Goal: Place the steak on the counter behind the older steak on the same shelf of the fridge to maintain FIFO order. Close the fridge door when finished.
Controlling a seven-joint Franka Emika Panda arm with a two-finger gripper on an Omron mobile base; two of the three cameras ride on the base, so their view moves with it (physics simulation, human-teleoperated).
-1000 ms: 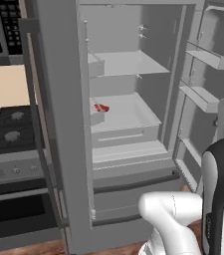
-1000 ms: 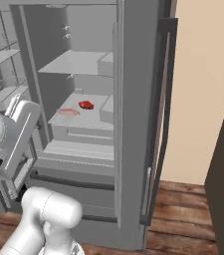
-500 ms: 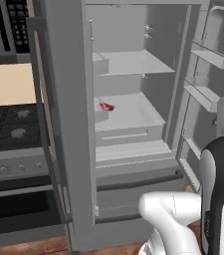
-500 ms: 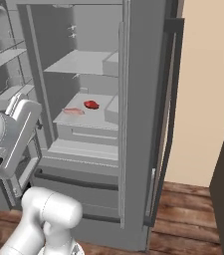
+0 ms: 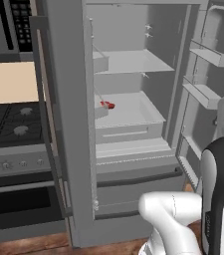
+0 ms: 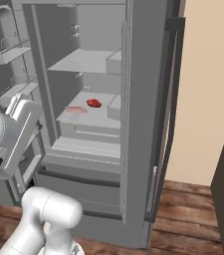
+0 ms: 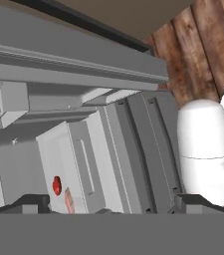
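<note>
Base rolled right, steak (image 6: 94, 103) bright red, rounded

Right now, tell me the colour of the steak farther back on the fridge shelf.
Bright red steak, seen best in the right base view.

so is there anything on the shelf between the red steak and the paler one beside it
No. In the right base view the red steak and the paler steak lie apart on the shelf, with bare grey shelf surface between them.

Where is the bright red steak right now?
The steak lies on the fridge shelf, toward its back, with a paler cut in front of it. In the left base view it sits at the shelf's left edge.
</note>
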